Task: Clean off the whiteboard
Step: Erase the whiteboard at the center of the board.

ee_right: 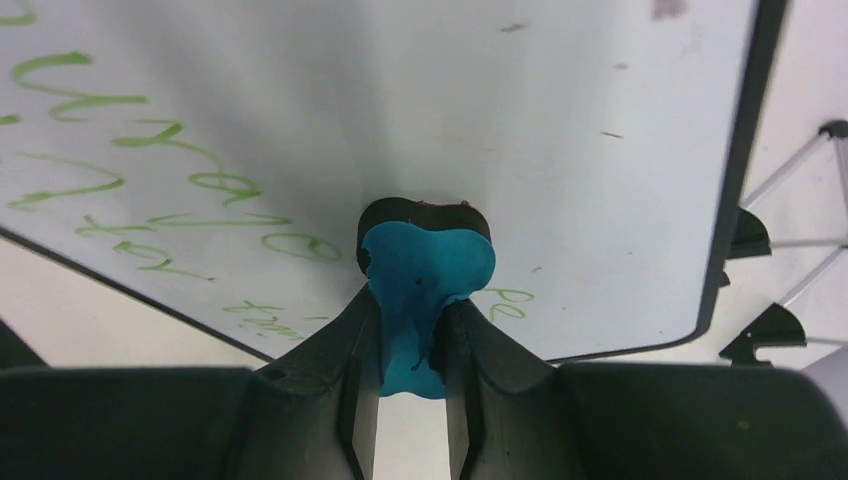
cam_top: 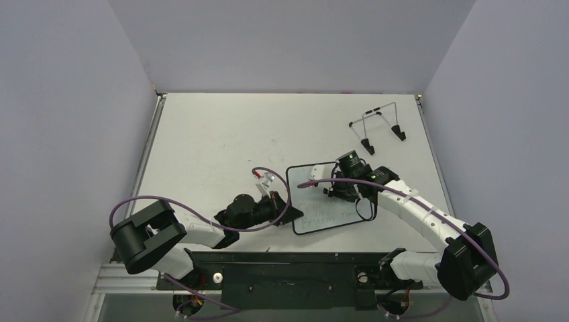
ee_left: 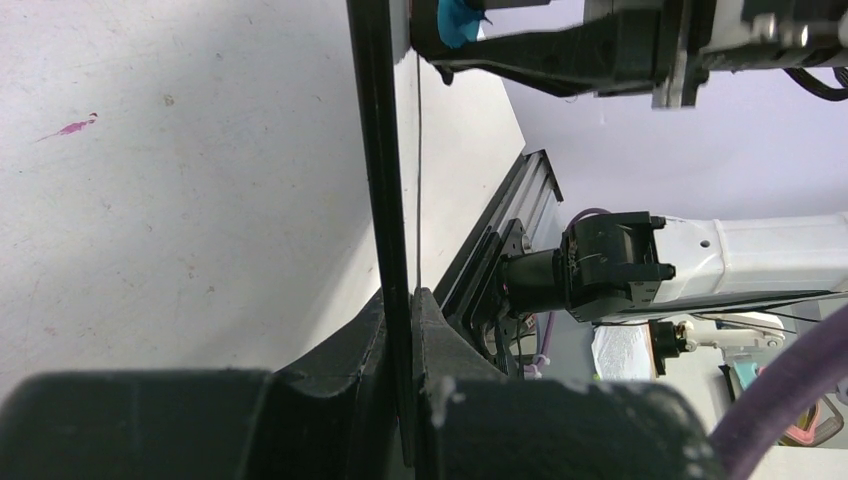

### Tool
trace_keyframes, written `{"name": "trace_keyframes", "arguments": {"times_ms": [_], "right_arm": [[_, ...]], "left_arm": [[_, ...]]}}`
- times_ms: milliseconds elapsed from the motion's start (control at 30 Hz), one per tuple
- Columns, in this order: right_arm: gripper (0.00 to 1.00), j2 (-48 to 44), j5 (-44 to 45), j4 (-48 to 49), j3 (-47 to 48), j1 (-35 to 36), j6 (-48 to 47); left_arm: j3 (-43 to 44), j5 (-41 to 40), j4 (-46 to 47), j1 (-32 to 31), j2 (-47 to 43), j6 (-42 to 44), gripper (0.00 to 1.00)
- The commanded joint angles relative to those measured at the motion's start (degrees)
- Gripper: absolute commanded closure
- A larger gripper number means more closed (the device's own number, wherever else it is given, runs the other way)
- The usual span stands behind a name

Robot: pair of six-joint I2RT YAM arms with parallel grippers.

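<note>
The whiteboard (cam_top: 323, 219) is held up over the table, white with a thin black rim and green handwriting (ee_right: 150, 180) on its near part. My left gripper (cam_top: 290, 213) is shut on its left edge; in the left wrist view the rim (ee_left: 385, 150) runs edge-on between the fingers (ee_left: 445, 340). My right gripper (cam_top: 333, 190) is over the board, shut on a small blue eraser (ee_right: 425, 265). The eraser's dark pad end is pressed against the board surface (ee_right: 560, 130). The same eraser (ee_left: 458, 18) shows at the top of the left wrist view.
A thin wire stand (cam_top: 379, 127) with black feet sits at the back right, past the board's corner (ee_right: 790, 240). A black rail (cam_top: 288, 268) runs along the near edge. Grey walls close in the left, back and right.
</note>
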Motion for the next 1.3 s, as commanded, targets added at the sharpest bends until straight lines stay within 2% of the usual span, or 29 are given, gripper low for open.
{"name": "trace_keyframes", "arguments": {"times_ms": [0, 67, 167, 267, 333, 467, 567, 700, 767, 833, 967, 1067, 1167, 1233, 1267], "right_arm": [[1.0, 0.09, -8.32, -6.06, 0.51, 4.13, -6.39], [1.0, 0.1, -7.22, -3.27, 0.47, 4.54, -4.81], [1.0, -0.45, 1.61, 3.17, -0.39, 3.4, 2.11], [1.0, -0.61, 5.47, 5.9, -0.52, 0.23, 4.33], [1.0, -0.73, 4.77, 3.84, -0.8, -0.44, 1.91], [1.0, -1.13, -5.5, -3.23, 0.0, 0.77, -4.39], [1.0, -1.55, -7.86, -2.64, 0.03, 2.19, -3.66], [1.0, -1.63, 3.19, 6.81, -0.78, 0.75, 4.0], [1.0, -1.43, 5.36, 6.75, -0.86, -0.77, 4.84], [1.0, -1.39, 4.43, 4.23, -0.82, -1.49, 2.98], [1.0, -1.46, -5.1, -3.73, 0.62, -1.18, -4.46], [1.0, -2.06, -9.25, -4.02, 0.92, 0.1, -4.42], [1.0, -2.05, -2.22, 4.15, 0.61, -0.13, 4.21], [1.0, -1.32, 6.27, 7.69, 0.56, -1.6, 7.19], [1.0, -0.7, 7.84, 7.9, 0.63, -2.7, 7.53]], "left_arm": [[0.57, 3.53, 7.03, -0.65, -1.83, 3.16, 1.0], [0.08, 3.25, 6.97, -0.64, -2.45, 3.23, 1.0], [-0.38, 2.72, 7.0, -0.59, -2.9, 3.33, 1.0], [-0.37, 2.85, 7.35, -0.61, -2.56, 3.33, 1.0], [-0.24, 3.1, 7.52, -0.6, -2.31, 3.34, 1.0], [-0.1, 3.35, 7.41, -0.52, -2.35, 3.34, 1.0], [-0.07, 3.41, 7.22, -0.52, -2.47, 3.41, 1.0], [-0.24, 3.15, 7.29, -0.5, -2.69, 3.43, 1.0], [-0.27, 3.03, 7.27, -0.52, -2.72, 3.48, 1.0], [-0.16, 3.05, 7.17, -0.5, -2.61, 3.58, 1.0], [0.26, 3.62, 7.07, -0.5, -2.29, 3.6, 1.0], [0.43, 3.73, 7.01, -0.5, -2.3, 3.6, 1.0], [0.31, 3.6, 7.09, -0.5, -2.33, 3.6, 1.0], [-0.01, 3.44, 7.31, -0.5, -2.42, 3.52, 1.0], [-0.05, 3.4, 7.41, -0.5, -2.45, 3.52, 1.0]]}}
